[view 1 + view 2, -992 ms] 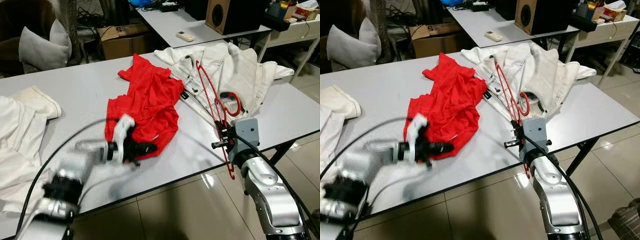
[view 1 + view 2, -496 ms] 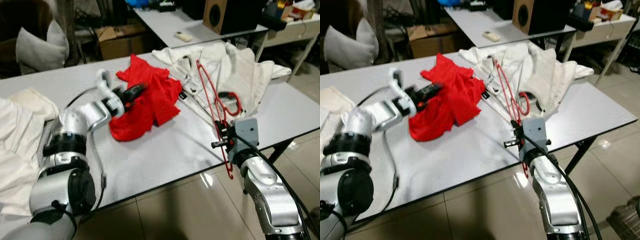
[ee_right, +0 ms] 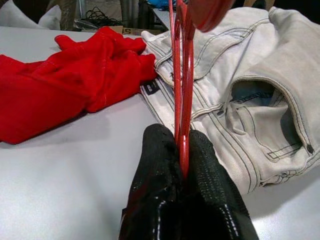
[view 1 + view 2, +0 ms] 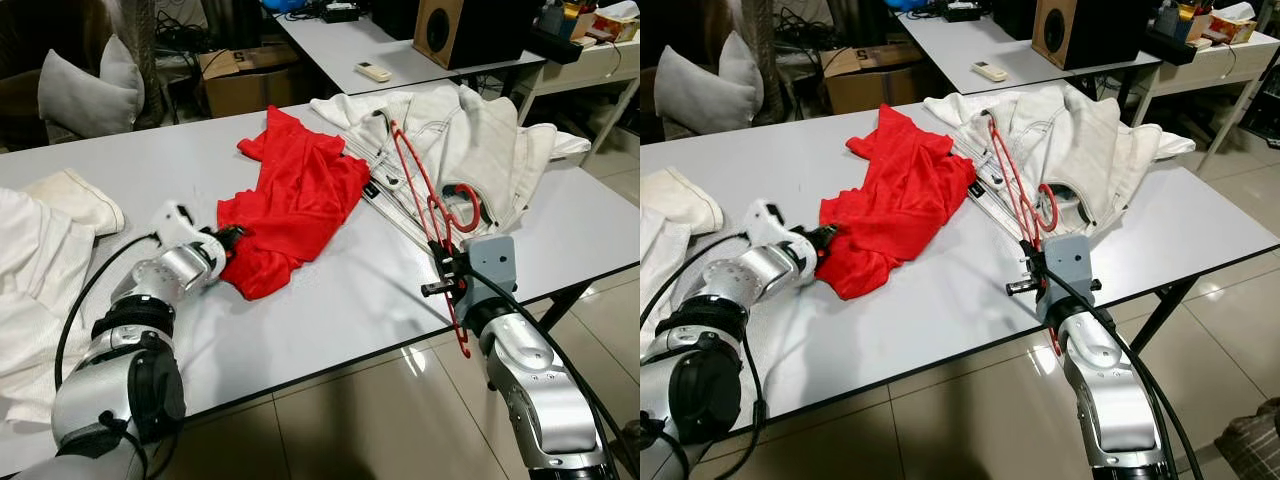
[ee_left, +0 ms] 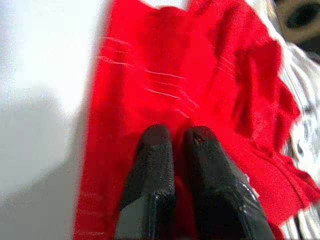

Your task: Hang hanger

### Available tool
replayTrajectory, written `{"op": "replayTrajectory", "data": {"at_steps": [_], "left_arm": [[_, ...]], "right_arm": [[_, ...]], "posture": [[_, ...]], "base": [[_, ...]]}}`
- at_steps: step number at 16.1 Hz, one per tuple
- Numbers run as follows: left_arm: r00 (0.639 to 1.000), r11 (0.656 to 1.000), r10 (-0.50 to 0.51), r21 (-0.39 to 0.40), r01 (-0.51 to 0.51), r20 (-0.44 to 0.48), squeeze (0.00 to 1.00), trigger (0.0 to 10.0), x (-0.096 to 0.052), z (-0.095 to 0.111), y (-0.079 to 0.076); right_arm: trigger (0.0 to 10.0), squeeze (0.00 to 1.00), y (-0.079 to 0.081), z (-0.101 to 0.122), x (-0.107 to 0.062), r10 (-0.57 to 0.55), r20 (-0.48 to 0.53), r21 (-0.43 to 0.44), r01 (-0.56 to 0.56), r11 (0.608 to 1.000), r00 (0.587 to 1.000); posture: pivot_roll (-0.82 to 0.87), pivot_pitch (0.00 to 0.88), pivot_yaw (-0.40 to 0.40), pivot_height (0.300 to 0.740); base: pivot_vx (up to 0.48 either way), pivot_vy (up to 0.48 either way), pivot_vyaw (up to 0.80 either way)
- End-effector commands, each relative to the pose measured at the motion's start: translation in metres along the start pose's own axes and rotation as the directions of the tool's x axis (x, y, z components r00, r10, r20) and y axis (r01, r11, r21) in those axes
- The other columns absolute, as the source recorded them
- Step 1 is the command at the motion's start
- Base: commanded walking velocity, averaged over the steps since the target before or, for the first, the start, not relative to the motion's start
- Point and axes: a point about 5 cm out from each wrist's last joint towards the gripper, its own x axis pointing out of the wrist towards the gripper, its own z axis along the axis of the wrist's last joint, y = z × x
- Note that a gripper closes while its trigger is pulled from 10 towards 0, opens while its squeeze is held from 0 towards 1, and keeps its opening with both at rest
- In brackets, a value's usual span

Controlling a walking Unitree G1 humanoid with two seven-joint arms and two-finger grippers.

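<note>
Mid-preparation: right gripper (image 3: pixel 184 150) pinching red hanger (image 4: pixel 432 215) at bench (image 4: pixel 360 300) edge; left gripper (image 5: pixel 175 145) pinching red shirt (image 4: pixel 300 200) beside hanger. Next, probably threading shirt onto hanger.

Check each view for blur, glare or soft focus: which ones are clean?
Eye views: sharp, evenly lit, with a ceiling-light glare patch on the floor tiles. Left wrist view: soft and blurred, red garment smeared, table washed out white. Right wrist view: cloth crisp, but the near red hanger is out of focus.
</note>
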Motion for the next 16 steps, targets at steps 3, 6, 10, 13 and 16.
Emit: {"op": "replayTrajectory", "data": {"at_steps": [3, 6, 10, 13, 16], "left_arm": [[0.993, 0.961, -0.115, 0.258, 0.104, 0.029, 1.0, 10.0, -0.004, 0.023, -0.013], [0.983, 0.795, -0.182, 0.586, 0.155, -0.012, 1.0, 10.0, -0.012, 0.037, -0.016], [0.961, 0.553, -0.215, 0.79, 0.266, -0.173, 1.0, 10.0, -0.023, 0.036, -0.018], [0.972, 0.457, -0.149, 0.859, 0.232, -0.183, 1.0, 10.0, -0.022, 0.032, -0.01], [0.965, 0.49, -0.15, 0.831, 0.262, -0.216, 0.0, 10.0, -0.019, 0.02, -0.007]], "right_arm": [[10.0, 0.0, 0.002, 0.0, 0.002, 0.006, 0.002, 0.0, -0.006, 1.0, 1.0], [10.0, 0.0, 0.001, 0.001, 0.002, 0.003, 0.005, -0.001, -0.003, 1.0, 1.0], [10.0, 0.0, 0.002, 0.001, 0.003, 0.006, 0.009, -0.001, -0.006, 1.0, 1.0], [10.0, 0.0, 0.003, 0.002, 0.005, 0.009, 0.011, 0.0, -0.009, 1.0, 1.0], [10.0, 0.0, 0.003, 0.001, 0.004, 0.007, 0.012, -0.001, -0.007, 1.0, 1.0]], "posture": [[-0.14, 0.0, 0.065, 0.74], [-0.14, 0.0, 0.066, 0.74], [-0.13, 0.0, 0.065, 0.74], [-0.13, 0.0, 0.068, 0.74], [-0.14, 0.0, 0.076, 0.74]], "base": [[0.0, 0.0, 0.0], [0.0, 0.0, 0.0], [0.0, 0.0, 0.0], [0.0, 0.0, 0.0], [0.0, 0.0, 0.0]]}}
